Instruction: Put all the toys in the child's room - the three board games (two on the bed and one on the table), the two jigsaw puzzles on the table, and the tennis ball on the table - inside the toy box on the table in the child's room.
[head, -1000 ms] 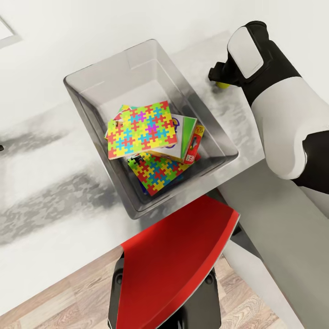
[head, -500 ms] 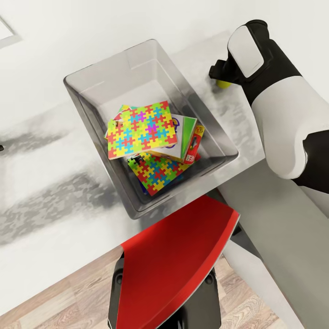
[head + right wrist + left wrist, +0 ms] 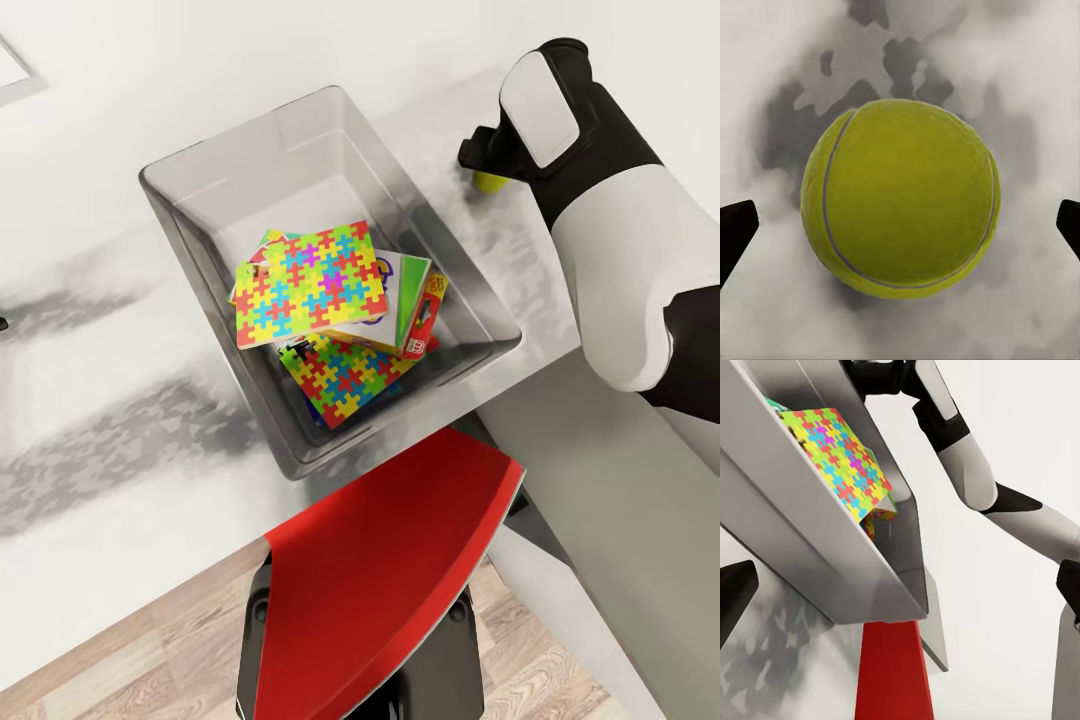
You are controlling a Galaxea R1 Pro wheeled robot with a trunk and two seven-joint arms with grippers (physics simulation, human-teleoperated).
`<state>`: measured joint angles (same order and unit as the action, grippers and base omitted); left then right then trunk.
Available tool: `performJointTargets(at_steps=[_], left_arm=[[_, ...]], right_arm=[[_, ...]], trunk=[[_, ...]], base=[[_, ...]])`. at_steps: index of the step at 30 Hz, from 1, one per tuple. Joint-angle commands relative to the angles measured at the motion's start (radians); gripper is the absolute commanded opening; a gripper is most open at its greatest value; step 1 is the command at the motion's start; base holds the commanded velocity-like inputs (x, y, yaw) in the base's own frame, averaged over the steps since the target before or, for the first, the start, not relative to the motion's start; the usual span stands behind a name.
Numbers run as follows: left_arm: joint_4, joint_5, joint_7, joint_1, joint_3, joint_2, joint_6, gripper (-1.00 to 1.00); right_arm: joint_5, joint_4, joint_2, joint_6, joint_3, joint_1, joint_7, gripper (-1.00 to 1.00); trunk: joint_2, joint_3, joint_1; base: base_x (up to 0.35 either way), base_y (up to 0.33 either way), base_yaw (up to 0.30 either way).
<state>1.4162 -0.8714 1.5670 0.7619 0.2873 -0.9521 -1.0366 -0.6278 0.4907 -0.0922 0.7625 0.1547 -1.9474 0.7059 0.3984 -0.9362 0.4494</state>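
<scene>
Now only the small yellow-green felt tennis ball [image 3: 901, 198] lies loose, on the white worktop [image 3: 110, 480] right of the shallow light grey toy box [image 3: 190, 190], where the bright jigsaw puzzles [image 3: 310, 285] and printed game boxes [image 3: 410, 300] lie stacked. Spread wide, the right pincer [image 3: 900, 229] straddles it; contact seems absent. Next: lower, pinch, lift leftward over the rim. Left pincer's state: cannot tell.

Tennis ball [image 3: 900, 199]: fuzzy matt felt, thin pale seam. Toy box [image 3: 200, 180]: smooth translucent grey plastic. Jigsaw puzzles [image 3: 310, 285]: flat printed card, bright. Bench [image 3: 90, 420]: matt white, mottled grey. Chair seat [image 3: 380, 570]: glossy red. Floor [image 3: 130, 670]: pale wood planks.
</scene>
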Motion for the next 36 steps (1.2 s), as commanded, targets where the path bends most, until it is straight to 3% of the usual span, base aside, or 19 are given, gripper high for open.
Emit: performJointTargets(at_steps=[1, 36], left_arm=[[0.000, 0.000, 0.004, 0.000, 0.000, -0.001, -0.011, 1.00], [0.000, 0.000, 0.004, 0.000, -0.001, -0.001, -0.011, 1.00]], right_arm=[[-0.010, 0.001, 0.001, 0.002, 0.007, -0.001, 0.009, 1.00], [-0.013, -0.011, 0.002, 0.003, 0.007, -0.002, 0.010, 1.00]], trunk=[[0.002, -0.001, 0.001], [0.002, -0.001, 0.001]], base=[[0.000, 0.000, 0.000], [0.000, 0.000, 0.000]])
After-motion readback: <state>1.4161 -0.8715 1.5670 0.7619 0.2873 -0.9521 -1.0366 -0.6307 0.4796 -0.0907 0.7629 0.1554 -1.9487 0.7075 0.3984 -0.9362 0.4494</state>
